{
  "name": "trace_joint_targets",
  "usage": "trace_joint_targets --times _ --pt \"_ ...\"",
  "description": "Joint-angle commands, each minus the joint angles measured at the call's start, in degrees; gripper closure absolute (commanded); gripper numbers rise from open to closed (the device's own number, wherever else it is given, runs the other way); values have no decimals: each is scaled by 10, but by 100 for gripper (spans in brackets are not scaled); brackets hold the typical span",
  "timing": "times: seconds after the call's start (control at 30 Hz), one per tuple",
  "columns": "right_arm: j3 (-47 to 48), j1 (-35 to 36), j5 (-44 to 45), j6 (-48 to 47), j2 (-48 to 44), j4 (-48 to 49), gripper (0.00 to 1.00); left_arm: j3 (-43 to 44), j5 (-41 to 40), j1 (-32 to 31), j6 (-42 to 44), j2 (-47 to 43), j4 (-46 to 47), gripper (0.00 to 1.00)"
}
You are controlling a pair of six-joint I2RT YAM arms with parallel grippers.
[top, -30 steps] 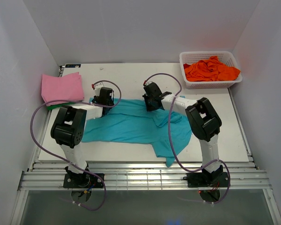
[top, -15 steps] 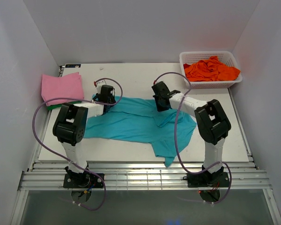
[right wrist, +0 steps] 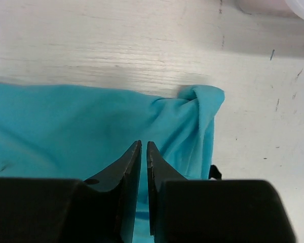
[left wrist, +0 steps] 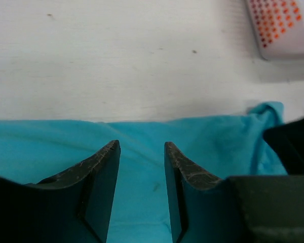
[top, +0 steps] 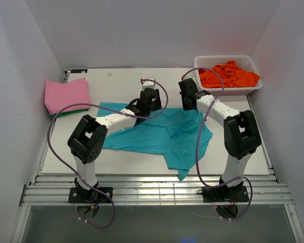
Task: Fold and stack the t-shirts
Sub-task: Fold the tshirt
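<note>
Pink t-shirt [top: 67, 93] lies folded at 10 o'clock on the bench [top: 126, 81], with a green t-shirt [top: 62, 114] edge showing under it; looks like the stack spot.

Left tool [left wrist: 142, 147] is spread over the far hem of the teal t-shirt [top: 152, 136], nothing between the fingers. The cloth under it is flat.

The teal t-shirt is mid-bench and unfolded, creased, with one flap trailing toward 5 o'clock and reaching the near edge.

Right tool [right wrist: 143, 144] is nearly pressed together, only a slit. No cloth seen in it. A bunched corner sits at 1 o'clock from it.

Orange t-shirts [top: 228, 75] are heaped in the white lattice basket [top: 228, 91] at 1 o'clock.

Risks, my read:
- The right tool descends this narrow, so it shoves the hem instead of pinching, and the grasp fails.
- The bunched corner gets folded in, giving a lumpy fold and an unstable stack.
- A pull toward 12 o'clock with an uneven grip skews the shirt. A pull toward 6 drops the flap off the edge.
- The tools are near each other on the hem, so contact is possible if both close inward.
</note>
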Motion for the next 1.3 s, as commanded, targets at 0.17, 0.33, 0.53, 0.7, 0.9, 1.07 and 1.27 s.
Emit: trace_joint_targets --times 0.17,0.33,0.53,0.7,0.9,1.07,1.27 --pt "43 -47 38 -18 57 -5 86 41 75 -52 5 53 26 49" --pt "57 -61 54 -31 63 -5 85 58 86 -60 4 88 27 49" --pt "73 -68 56 -42 62 -6 85 61 85 -61 2 108 27 49" --pt "80 -76 51 -49 75 -6 85 59 85 -61 -1 115 27 49" --pt "88 -83 50 -55 94 -6 85 54 85 -61 -5 115 28 49" --pt "94 -89 39 -58 101 -9 83 53 81 -61 -5 116 27 49" --pt "96 -88 28 -60 96 -8 75 54 82 -61 -5 121 27 49"
